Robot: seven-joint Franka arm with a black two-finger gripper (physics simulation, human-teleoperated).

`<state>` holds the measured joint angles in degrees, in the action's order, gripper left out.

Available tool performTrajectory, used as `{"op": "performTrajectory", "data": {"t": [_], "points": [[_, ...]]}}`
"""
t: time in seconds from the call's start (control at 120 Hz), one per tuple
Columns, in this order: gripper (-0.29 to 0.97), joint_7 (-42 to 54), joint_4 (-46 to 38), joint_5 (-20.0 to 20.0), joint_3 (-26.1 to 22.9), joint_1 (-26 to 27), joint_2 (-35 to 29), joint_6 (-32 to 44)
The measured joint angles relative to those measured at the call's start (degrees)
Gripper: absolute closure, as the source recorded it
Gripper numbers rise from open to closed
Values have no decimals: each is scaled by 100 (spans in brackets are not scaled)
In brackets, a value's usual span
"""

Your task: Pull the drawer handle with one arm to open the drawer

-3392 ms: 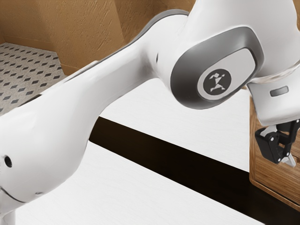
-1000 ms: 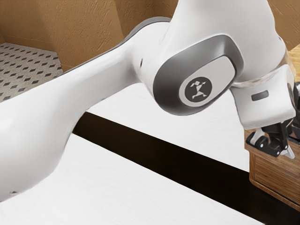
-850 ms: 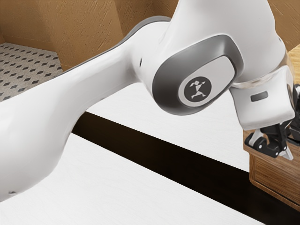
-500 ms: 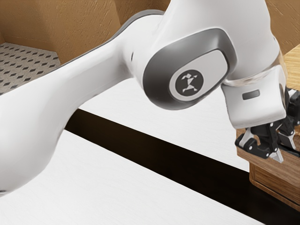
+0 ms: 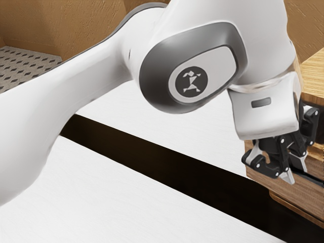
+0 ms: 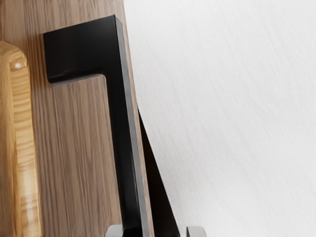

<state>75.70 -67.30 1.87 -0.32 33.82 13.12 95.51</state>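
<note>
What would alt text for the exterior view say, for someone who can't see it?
A large white robot arm reaches across a white table, its black gripper at the front of a wooden drawer that stands partly pulled out at the exterior view's right. A dark band crosses the table.

Bright, even light — soft sheen along the white arm [image 5: 76, 96], its underside greyly shaded.

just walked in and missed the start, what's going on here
A white Franka arm is working on a wooden drawer at the exterior view's right edge. Its hand is at the drawer's black handle, above a white table. The drawer front appears to stand partly out, so opening looks underway, not clearly finished.
</note>
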Motion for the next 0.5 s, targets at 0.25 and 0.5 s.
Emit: {"op": "performTrajectory", "data": {"t": [0.25, 0.5], "points": [[63, -57, -320, 45, 0, 45, -218, -80], [65, -241, -786, 59, -7, 125, -601, -88]]}}
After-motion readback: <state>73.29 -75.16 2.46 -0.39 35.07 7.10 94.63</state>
